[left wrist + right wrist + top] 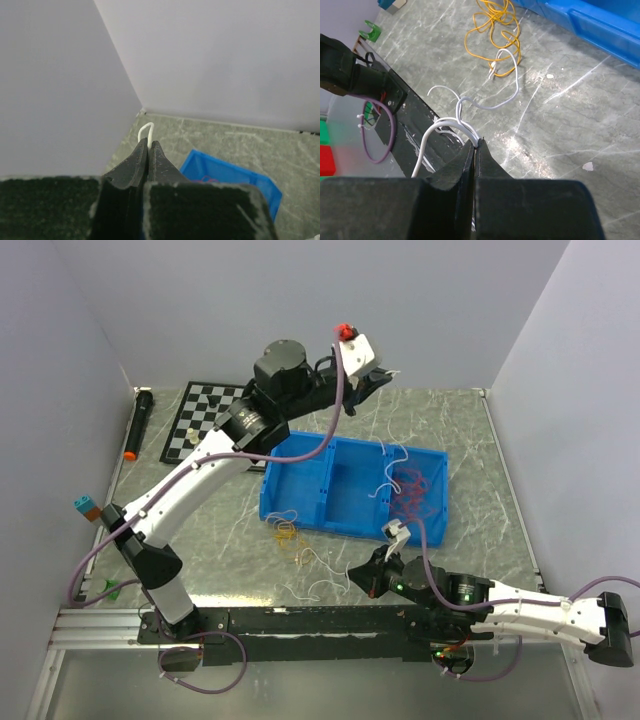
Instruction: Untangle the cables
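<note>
Pinching white cables (467, 131), right jaws hover near table (560, 125) edge.

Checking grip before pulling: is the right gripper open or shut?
Shut on the white cable: the right gripper has its fingers pressed together, with white strands pinched at their tips.

1 blue divided bin (292, 512) on marbled surface (465, 435); chessboard (203, 412) far left; black orange-tipped cylinder (138, 425) just beside it.
</note>
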Action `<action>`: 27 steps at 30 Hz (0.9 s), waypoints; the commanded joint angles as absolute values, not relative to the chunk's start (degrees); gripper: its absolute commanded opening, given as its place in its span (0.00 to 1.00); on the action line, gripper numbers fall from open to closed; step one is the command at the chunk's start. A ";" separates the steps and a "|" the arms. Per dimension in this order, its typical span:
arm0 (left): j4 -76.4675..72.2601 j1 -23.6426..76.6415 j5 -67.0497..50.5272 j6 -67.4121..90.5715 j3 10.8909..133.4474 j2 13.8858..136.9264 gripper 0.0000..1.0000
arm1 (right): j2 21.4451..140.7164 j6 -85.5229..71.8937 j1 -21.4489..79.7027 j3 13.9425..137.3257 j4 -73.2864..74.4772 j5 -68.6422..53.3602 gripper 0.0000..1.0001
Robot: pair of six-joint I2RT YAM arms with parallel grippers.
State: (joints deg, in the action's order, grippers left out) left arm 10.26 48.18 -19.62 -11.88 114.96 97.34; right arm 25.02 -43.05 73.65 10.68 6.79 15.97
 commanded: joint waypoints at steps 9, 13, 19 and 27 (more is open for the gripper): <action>4.31 47.46 -9.23 -13.36 105.55 95.36 0.01 | 23.29 -44.21 74.18 9.14 5.01 17.67 0.00; 3.17 47.37 -8.53 -12.83 109.15 95.19 0.01 | 23.99 -44.03 74.27 9.40 5.10 17.67 0.00; 2.46 47.37 -6.16 -12.39 109.69 93.61 0.01 | 24.26 -44.03 74.18 9.32 4.75 17.67 0.00; 0.88 47.11 -4.92 -11.34 109.24 92.29 0.01 | 25.48 -44.03 74.18 9.32 3.96 17.40 0.00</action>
State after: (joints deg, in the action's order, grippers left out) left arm 3.46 47.31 -6.00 -12.60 107.92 94.17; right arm 24.60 -43.86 73.65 9.80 6.55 16.73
